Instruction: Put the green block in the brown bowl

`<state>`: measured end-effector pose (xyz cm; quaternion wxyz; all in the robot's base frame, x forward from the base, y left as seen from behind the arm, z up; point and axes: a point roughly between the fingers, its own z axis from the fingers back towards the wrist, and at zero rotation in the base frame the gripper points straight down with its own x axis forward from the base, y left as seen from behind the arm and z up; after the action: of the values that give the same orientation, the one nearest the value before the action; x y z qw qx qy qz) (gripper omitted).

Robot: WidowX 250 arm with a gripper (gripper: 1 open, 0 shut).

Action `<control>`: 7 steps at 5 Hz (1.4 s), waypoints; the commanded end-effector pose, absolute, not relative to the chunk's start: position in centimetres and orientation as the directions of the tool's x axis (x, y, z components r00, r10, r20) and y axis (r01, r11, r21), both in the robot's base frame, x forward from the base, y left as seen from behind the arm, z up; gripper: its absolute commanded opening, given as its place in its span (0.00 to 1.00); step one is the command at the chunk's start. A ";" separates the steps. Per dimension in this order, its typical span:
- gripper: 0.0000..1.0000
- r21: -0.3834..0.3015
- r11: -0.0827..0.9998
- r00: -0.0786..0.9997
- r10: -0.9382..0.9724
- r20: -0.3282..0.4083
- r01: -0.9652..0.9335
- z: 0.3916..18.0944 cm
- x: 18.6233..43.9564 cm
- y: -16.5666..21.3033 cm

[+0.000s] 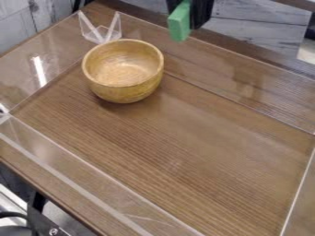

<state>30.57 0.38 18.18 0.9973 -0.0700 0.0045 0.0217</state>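
A wide dark-brown wood-grain tabletop (pixel 185 138) fills most of the view; low clear plastic walls (pixel 74 189) run along its edges, catching glare; a clear folded plastic piece (pixel 96 28) stands upright at the far left corner.

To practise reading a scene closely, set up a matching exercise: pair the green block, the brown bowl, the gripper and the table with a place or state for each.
Things:
1. green block
2. brown bowl
3. gripper
4. table

Places or states:
A. empty, standing on the wood at the left
B. dark wood grain, with clear walls around it
C. held upright in the air, near the top edge
D. shut on something, right of the bowl and above the table

Pairs: 1-C, 2-A, 3-D, 4-B
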 end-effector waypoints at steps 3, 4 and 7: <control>0.00 -0.125 0.992 0.994 -0.013 0.112 0.027 20.3 29.9 -0.2; 0.00 -0.123 0.992 0.991 -0.023 0.129 0.039 20.3 29.8 -0.2; 0.00 -0.116 0.990 0.982 -0.054 0.179 0.076 20.5 29.5 -0.4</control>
<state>29.59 -0.29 18.41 0.9964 -0.0654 -0.0493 -0.0219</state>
